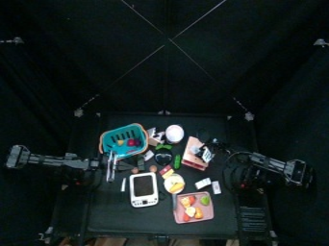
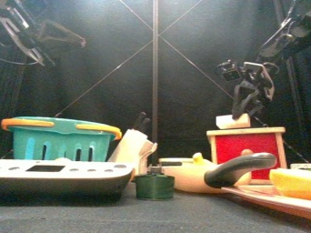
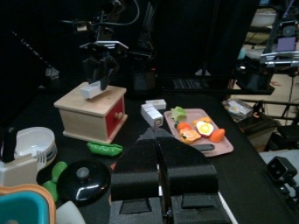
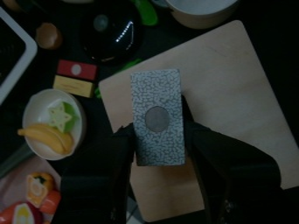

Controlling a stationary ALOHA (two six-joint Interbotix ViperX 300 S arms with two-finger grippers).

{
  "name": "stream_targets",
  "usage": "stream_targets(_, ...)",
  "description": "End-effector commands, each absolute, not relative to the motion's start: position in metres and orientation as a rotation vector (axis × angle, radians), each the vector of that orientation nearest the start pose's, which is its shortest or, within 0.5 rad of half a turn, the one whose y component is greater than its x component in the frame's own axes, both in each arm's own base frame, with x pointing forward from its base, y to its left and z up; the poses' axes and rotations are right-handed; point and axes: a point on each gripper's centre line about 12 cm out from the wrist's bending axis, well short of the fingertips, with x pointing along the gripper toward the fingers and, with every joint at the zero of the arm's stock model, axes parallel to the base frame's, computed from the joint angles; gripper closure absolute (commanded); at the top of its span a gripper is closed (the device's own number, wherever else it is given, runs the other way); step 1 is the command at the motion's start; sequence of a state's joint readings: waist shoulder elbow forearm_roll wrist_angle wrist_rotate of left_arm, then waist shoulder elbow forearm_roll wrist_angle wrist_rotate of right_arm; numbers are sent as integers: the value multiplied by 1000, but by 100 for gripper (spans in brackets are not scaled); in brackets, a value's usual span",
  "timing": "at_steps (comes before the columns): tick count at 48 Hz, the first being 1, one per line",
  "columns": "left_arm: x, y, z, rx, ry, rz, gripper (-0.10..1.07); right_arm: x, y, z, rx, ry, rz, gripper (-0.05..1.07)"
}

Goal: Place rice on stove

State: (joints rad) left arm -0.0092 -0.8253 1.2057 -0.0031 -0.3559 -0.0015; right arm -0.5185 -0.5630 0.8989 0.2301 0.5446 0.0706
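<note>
The rice is a grey patterned packet point(image 4: 158, 114). My right gripper point(image 4: 160, 131) is shut on it, just over the top of a wooden box with a red front point(image 2: 246, 147). In the front view the packet point(image 2: 230, 120) hangs under the right gripper point(image 2: 243, 105). The stove point(image 1: 142, 189) is a flat white slab with a grey panel at the table's front left, also in the front view point(image 2: 61, 173). My left gripper point(image 3: 163, 149) is shut and empty, behind the stove and left of the box.
A teal basket point(image 1: 123, 140) stands at the back left and a white bowl point(image 1: 174, 133) behind the box. A pink tray of fruit point(image 1: 193, 206) lies at the front right. A black pot lid, a green pea pod point(image 3: 105, 150) and a plate of fruit point(image 4: 52, 122) lie between.
</note>
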Motion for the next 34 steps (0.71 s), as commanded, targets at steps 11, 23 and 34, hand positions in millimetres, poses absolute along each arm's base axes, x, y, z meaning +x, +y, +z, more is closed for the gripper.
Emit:
stream_targets(11, 220, 1, 270, -9, -8, 4, 100, 242, -105, 267, 628, 644, -508, 34)
stream_targets(23, 219, 6, 269, -8, -6, 30, 100, 250, -99, 270, 763, 648, -610, 34)
stream_targets(34, 211, 23, 265, -7, -8, 110, 97, 274, -75, 267, 822, 567, -607, 34)
